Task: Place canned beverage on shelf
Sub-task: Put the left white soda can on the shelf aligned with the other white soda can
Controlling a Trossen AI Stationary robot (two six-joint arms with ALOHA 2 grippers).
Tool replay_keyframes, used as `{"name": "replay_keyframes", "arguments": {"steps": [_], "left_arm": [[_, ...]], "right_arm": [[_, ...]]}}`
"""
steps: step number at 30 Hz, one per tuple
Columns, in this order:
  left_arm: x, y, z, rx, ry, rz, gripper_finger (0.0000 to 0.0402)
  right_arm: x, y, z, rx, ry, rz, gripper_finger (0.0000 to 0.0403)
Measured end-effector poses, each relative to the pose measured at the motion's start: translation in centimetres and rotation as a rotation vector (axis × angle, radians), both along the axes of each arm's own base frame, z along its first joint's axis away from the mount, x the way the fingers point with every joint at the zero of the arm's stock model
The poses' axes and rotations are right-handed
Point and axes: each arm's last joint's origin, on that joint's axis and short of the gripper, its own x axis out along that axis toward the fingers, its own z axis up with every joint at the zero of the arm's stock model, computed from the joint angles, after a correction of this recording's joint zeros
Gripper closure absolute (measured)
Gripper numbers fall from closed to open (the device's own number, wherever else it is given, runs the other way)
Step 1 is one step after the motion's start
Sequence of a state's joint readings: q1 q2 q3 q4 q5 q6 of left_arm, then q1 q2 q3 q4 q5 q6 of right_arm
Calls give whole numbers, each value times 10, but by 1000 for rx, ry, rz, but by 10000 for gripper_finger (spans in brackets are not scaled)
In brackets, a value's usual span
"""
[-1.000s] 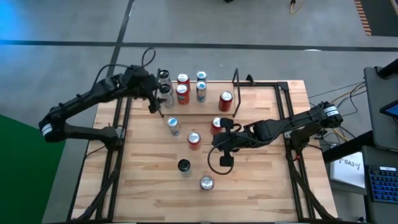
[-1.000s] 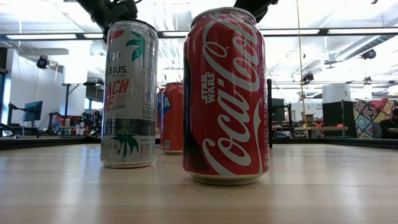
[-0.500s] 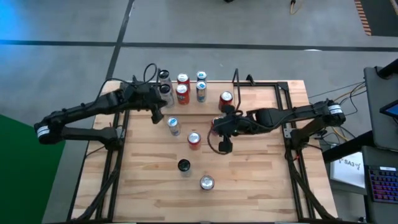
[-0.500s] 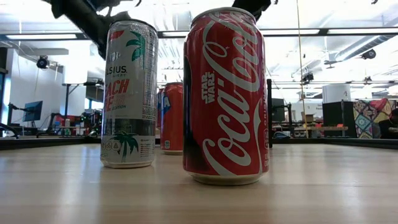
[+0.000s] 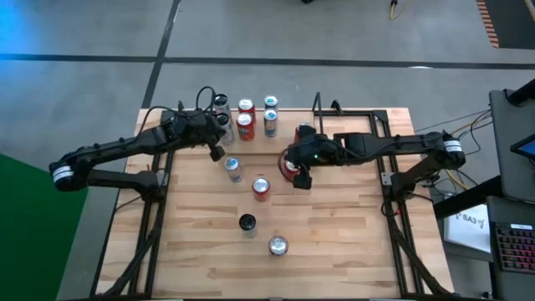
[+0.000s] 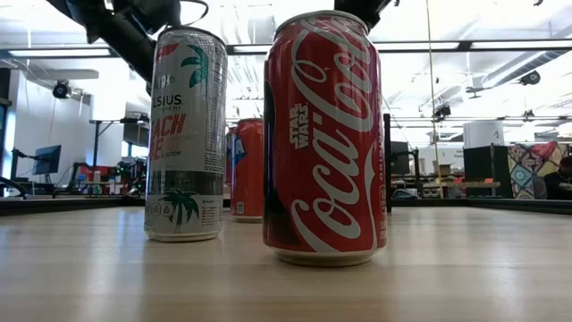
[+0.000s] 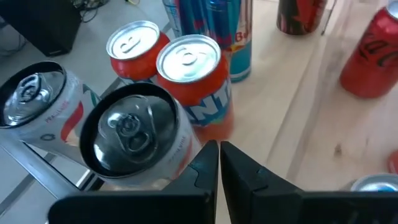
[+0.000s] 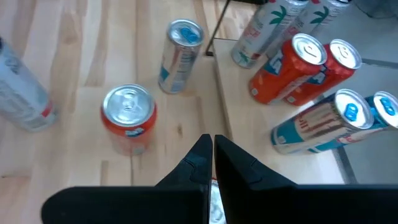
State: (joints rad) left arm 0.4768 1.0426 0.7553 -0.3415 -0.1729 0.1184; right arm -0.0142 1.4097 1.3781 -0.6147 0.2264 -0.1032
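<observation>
The shelf stands at the table's far side, and several cans stand upright on its light floor. Among them are a black-topped can and an orange can. My left gripper is shut just in front of the shelf's left end, its tips beside the black-topped can. My right gripper is shut and hovers over a red can on the table before the shelf. Its wrist view shows the shut tips in the air with nothing between them. My left gripper's shut fingers stand right beside the black-topped can's side wall; whether they touch it I cannot tell. Nothing is between them.
Loose cans stand on the table: a slim silver one, a red one, a black one and a silver one. In the low view a Coca-Cola can and a Celsius can stand close. Black side frames border the table.
My left gripper has sunk and drawn a little toward the near edge, away from the shelf's left cans, and has shut. My right gripper, shut throughout, has gone toward the far edge and now hangs over the red can before the shelf. No can has moved.
</observation>
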Motion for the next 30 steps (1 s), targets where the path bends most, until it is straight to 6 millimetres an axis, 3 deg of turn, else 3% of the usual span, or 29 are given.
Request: {"name": "replay_keyframes", "arguments": {"steps": [12, 30], "left_arm": [[1, 14, -11, -25, 38, 55, 402], [3, 26, -17, -21, 56, 86, 402]], "right_arm": [[-1, -18, 0, 5, 8, 2, 394], [-1, -20, 0, 5, 8, -4, 394]]}}
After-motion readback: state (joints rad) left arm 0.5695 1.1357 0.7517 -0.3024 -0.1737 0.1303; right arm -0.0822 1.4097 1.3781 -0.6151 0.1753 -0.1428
